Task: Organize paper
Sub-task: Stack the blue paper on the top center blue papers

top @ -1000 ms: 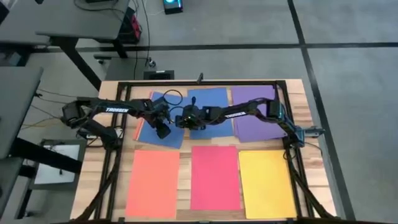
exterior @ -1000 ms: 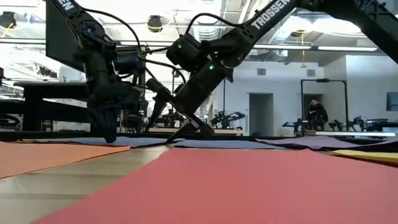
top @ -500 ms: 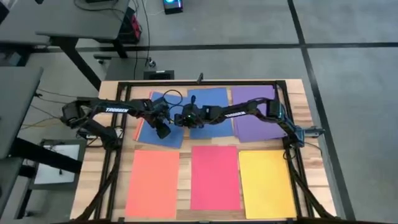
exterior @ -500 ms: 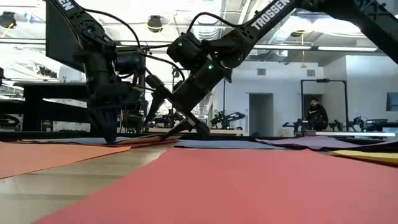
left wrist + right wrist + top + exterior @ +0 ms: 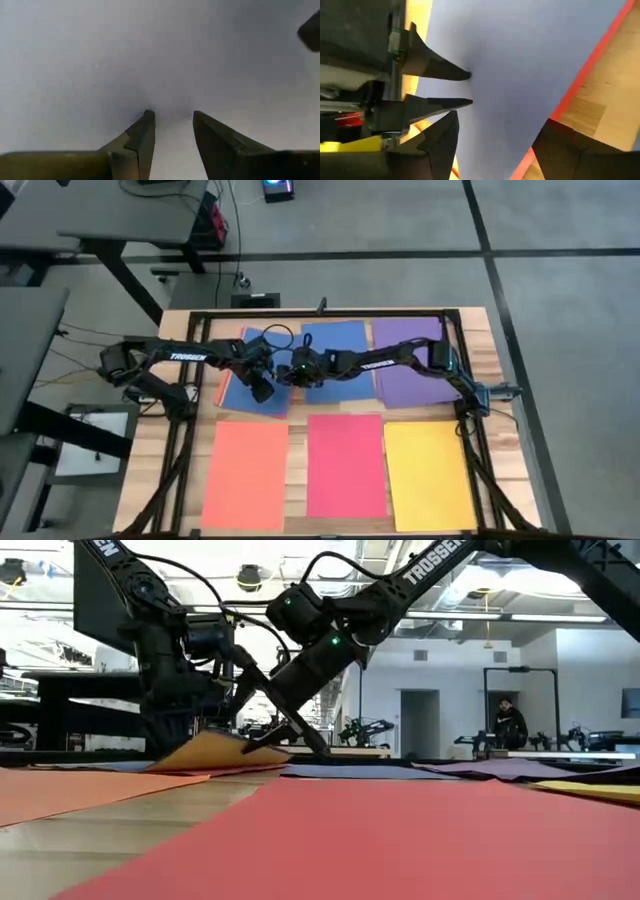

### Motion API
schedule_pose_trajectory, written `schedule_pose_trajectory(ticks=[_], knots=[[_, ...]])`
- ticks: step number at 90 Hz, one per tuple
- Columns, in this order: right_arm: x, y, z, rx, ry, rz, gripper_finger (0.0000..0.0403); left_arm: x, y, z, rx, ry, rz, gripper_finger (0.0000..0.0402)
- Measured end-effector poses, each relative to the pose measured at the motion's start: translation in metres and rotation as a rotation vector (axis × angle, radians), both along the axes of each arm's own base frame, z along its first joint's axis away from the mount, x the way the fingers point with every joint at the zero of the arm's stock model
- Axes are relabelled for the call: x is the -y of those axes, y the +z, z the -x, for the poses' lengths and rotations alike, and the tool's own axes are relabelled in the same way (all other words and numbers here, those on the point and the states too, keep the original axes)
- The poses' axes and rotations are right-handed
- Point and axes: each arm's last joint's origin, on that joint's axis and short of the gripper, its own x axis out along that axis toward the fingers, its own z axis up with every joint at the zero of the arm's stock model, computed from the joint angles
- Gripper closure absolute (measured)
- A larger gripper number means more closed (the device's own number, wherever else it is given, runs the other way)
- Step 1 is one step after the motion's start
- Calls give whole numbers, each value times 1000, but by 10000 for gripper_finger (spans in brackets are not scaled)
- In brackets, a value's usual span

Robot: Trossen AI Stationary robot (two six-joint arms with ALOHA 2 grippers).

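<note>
- the paper lies in two rows on the pale tabletop point(image 5: 500, 370): a blue sheet point(image 5: 240, 392) at far left, a second blue sheet point(image 5: 335, 340) and a purple sheet point(image 5: 410, 380) in the far row; a salmon-orange sheet point(image 5: 246, 473), a pink-red sheet point(image 5: 346, 465) and a yellow sheet point(image 5: 428, 473) in the near row.
- a thin orange-red sheet point(image 5: 219, 385) peeks out from under the left blue sheet, so that spot is a stack of at least two.
- in the low view an orange edge point(image 5: 205, 752) is curled up off the table, which suggests the sheets are light and floppy; they bend rather than lift flat.
- judged handling: thin, smooth and prone to slide on the wood or on each other — a pinch at a raised edge or corner looks better than a grab at the flat middle, while something pins the rest.
- the left gripper point(image 5: 172, 122) points down at the blue sheet, its fingers a little apart with nothing between them; the tips look to be at the surface — whether they press it cannot be told.
- the right gripper point(image 5: 495, 135) is just beside it at the same stack, fingers spread wide over the blue sheet's red-edged border, not yet pinching anything.
- risk, as a guess: dragging may shift both layers together.
</note>
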Motion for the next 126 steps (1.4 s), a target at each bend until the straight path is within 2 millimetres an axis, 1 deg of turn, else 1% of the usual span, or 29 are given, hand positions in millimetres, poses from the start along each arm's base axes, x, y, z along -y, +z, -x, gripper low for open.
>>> schedule_pose_trajectory(ticks=[12,21,43,70,87,112,126], knots=[[0,-3,2,-31,0,0,215,0,0,0,0,0,0,283],[0,3,2,-19,14,18,220,0,0,0,1,0,1,283],[-1,17,7,-33,31,36,220,0,0,0,1,-1,1,283],[-1,17,7,-28,21,27,221,0,0,0,2,-1,2,283],[-1,23,3,44,30,52,221,0,0,0,1,-1,2,283],[-2,21,4,23,48,34,221,0,0,0,1,-3,2,283],[-3,31,4,44,72,45,221,0,0,0,1,-3,2,283]])
